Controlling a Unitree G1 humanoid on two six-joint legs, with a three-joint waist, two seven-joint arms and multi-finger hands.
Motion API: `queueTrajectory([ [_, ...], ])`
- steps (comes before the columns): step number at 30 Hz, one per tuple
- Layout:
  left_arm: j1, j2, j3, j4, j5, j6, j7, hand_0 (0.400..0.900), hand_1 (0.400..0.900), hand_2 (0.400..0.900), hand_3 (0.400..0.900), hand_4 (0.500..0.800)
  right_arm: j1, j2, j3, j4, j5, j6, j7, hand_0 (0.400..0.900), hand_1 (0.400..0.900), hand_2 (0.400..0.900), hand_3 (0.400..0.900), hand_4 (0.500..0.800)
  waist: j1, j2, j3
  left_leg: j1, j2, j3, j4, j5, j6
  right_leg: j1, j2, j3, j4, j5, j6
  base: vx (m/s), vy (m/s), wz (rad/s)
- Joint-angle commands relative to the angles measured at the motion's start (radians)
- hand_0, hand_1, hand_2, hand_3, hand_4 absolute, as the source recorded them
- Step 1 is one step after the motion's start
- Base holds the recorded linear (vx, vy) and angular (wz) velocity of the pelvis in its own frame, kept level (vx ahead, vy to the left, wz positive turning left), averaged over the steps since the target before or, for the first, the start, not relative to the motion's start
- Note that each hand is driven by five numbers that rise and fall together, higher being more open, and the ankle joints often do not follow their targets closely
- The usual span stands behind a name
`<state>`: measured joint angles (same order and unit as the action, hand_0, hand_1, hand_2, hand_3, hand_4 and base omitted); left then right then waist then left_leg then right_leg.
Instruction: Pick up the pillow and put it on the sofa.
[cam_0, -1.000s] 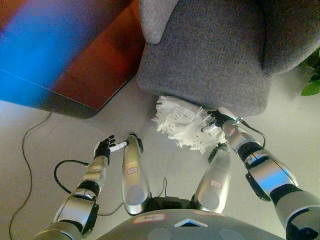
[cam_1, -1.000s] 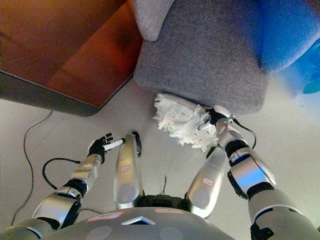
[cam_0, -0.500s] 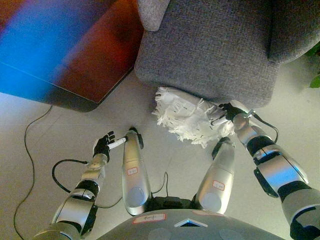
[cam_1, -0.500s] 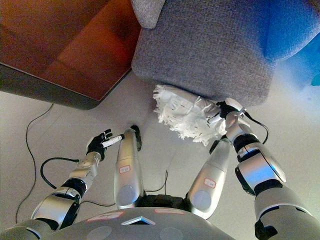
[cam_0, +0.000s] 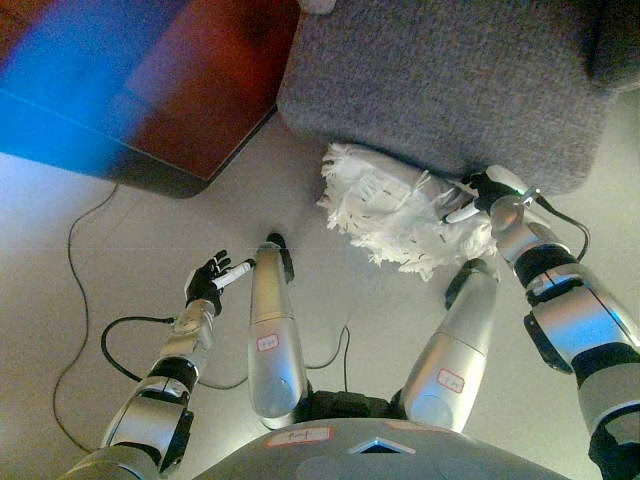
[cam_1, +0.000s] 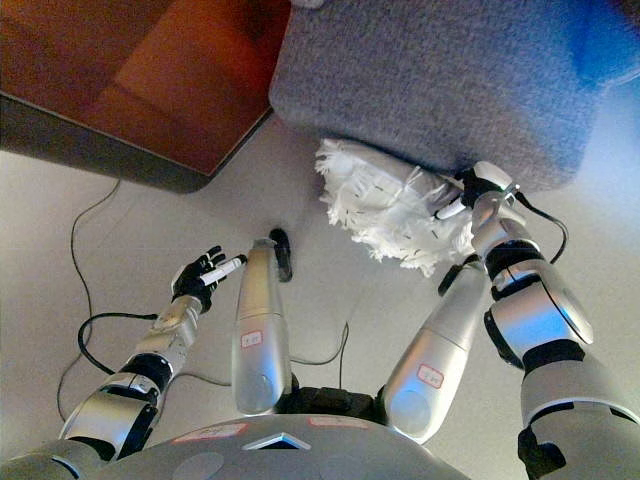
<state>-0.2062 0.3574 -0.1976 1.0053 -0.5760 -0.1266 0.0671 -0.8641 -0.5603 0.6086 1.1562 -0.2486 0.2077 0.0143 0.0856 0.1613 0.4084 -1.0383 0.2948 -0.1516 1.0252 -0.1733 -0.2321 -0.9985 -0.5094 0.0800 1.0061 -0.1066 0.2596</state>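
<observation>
Silver-grey jointed arms with black bands at the joints. Each dark robot hand, left (cam_0: 205, 284) and right (cam_0: 487, 192), has black fingers. Behind each robot hand the wrist segment is pale grey.

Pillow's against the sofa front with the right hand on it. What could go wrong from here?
1. The right hand reaches only one end of the pillow, so it may sag or slip when lifted.
2. The pillow lies under the sofa edge; lifting straight up could snag its fringe there.
3. The left hand hangs apart, open, giving no support.
</observation>
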Motion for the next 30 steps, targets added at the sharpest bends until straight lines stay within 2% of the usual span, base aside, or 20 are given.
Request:
queueTrajectory([
  [1, 0.072, 0.079, 0.027, -0.008, -0.057, -0.017, 0.019, 0.9, 0.9, 0.9, 0.9, 0.8, -0.135, -0.074, -0.043, -0.09, 0.02, -0.012, -0.011, 0.9, 0.9, 0.9, 0.9, 0.8, 0.038, 0.011, 0.06, 0.039, 0.051, -0.059, 0.073, -0.052, -0.03, -0.053, -0.046, 0.13, 0.061, 0.007, 0.002, -0.07, 0.016, 0.04],
  [5, 0.09, 0.077, 0.038, -0.023, -0.082, -0.045, -0.003, 0.9, 0.9, 0.9, 0.9, 0.8, -0.203, -0.072, -0.021, -0.09, 0.025, -0.014, 0.017, 0.9, 0.9, 0.9, 0.9, 0.8, 0.054, 0.015, 0.079, -0.017, 0.046, -0.083, 0.099, -0.043, -0.03, -0.116, -0.043, 0.144, 0.108, -0.003, 0.002, -0.06, 0.016, 0.0],
  [16, 0.11, 0.081, 0.067, -0.064, -0.108, -0.087, -0.005, 0.9, 0.9, 0.9, 0.9, 0.8, -0.27, -0.044, -0.006, -0.108, 0.045, 0.007, 0.066, 0.9, 0.9, 0.9, 0.9, 0.8, 0.066, 0.012, 0.11, -0.081, 0.049, -0.11, 0.125, -0.018, -0.03, -0.203, -0.042, 0.174, 0.181, -0.024, 0.002, -0.03, 0.003, 0.01],
  [20, 0.115, 0.075, 0.061, -0.071, -0.118, -0.101, -0.006, 0.9, 0.9, 0.9, 0.9, 0.8, -0.281, -0.031, -0.003, -0.085, 0.058, 0.008, 0.078, 0.9, 0.9, 0.9, 0.9, 0.8, 0.066, 0.019, 0.111, -0.1, 0.044, -0.124, 0.151, -0.01, -0.03, -0.226, -0.044, 0.196, 0.218, -0.035, 0.002, 0.0, -0.003, 0.06],
  [23, 0.116, 0.073, 0.056, -0.079, -0.128, -0.109, 0.0, 0.9, 0.9, 0.9, 0.9, 0.8, -0.295, -0.035, -0.006, -0.081, 0.077, 0.008, 0.122, 0.9, 0.9, 0.9, 0.9, 0.8, 0.065, 0.023, 0.111, -0.112, 0.041, -0.127, 0.162, -0.008, -0.03, -0.242, -0.044, 0.204, 0.236, -0.041, 0.002, -0.03, -0.006, 0.06],
  [24, 0.118, 0.074, 0.057, -0.081, -0.131, -0.11, 0.005, 0.9, 0.9, 0.9, 0.9, 0.8, -0.302, -0.038, -0.004, -0.085, 0.103, -0.003, 0.163, 0.4, 0.4, 0.4, 0.4, 0.5, 0.065, 0.023, 0.111, -0.117, 0.04, -0.126, 0.168, -0.009, -0.03, -0.25, -0.043, 0.205, 0.244, -0.042, 0.002, -0.05, -0.008, 0.06],
  [25, 0.119, 0.076, 0.058, -0.084, -0.133, -0.11, 0.01, 0.9, 0.9, 0.9, 0.9, 0.8, -0.305, -0.042, -0.004, -0.09, 0.135, -0.016, 0.186, 0.4, 0.4, 0.4, 0.4, 0.5, 0.065, 0.021, 0.111, -0.119, 0.04, -0.125, 0.169, -0.008, -0.03, -0.256, -0.044, 0.203, 0.249, -0.045, 0.002, -0.05, -0.028, 0.05],
  [30, 0.136, 0.078, 0.082, -0.072, -0.124, -0.132, -0.006, 0.9, 0.9, 0.9, 0.9, 0.8, -0.302, -0.066, -0.018, -0.077, 0.144, -0.065, 0.14, 0.4, 0.4, 0.4, 0.4, 0.5, 0.068, 0.01, 0.109, -0.097, 0.044, -0.117, 0.156, -0.002, -0.03, -0.245, -0.044, 0.182, 0.249, -0.046, 0.002, -0.02, -0.034, 0.01],
])
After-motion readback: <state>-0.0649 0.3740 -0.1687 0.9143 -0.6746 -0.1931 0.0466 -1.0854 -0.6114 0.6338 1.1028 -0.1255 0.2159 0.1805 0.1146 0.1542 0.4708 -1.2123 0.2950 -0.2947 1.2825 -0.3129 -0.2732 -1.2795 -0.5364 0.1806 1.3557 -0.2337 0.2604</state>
